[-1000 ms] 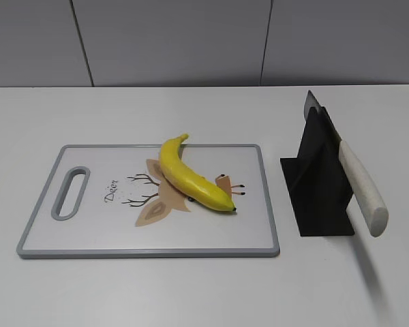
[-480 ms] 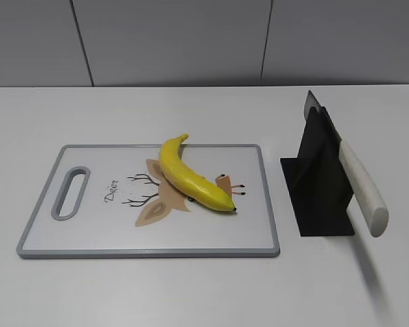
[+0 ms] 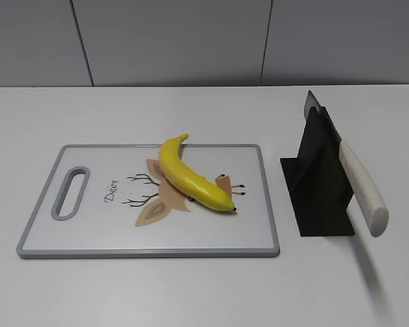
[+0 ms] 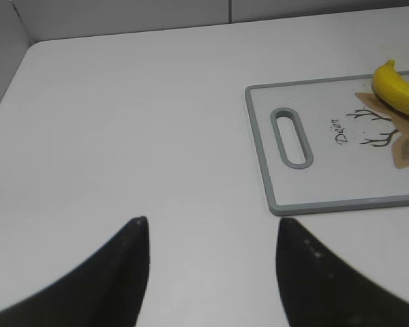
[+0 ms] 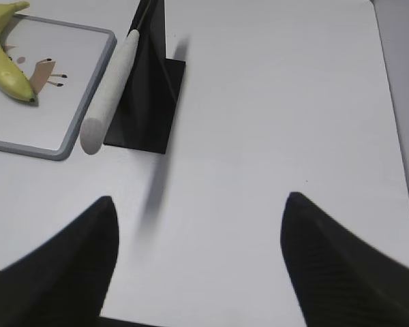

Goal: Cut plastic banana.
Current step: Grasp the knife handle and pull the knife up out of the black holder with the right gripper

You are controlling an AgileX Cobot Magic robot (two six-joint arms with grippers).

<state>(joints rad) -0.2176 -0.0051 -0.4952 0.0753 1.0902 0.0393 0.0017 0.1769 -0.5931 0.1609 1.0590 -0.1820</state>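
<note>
Nothing moved, plastic banana (image 3: 193,178) on cutting board (image 3: 48,235), both pincers (image 4: 211,231) (image 5: 199,208) released

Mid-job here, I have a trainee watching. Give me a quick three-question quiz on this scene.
1. True or false: the glossy yellow plastic banana lies whole on the grey-rimmed white cutting board.
2. The white-handled knife sits in: A) the black stand B) the left hand C) the board.
3. Fill in: both the left hand and the right hand are ____.

Key: 1 true; 2 A; 3 open.
</note>
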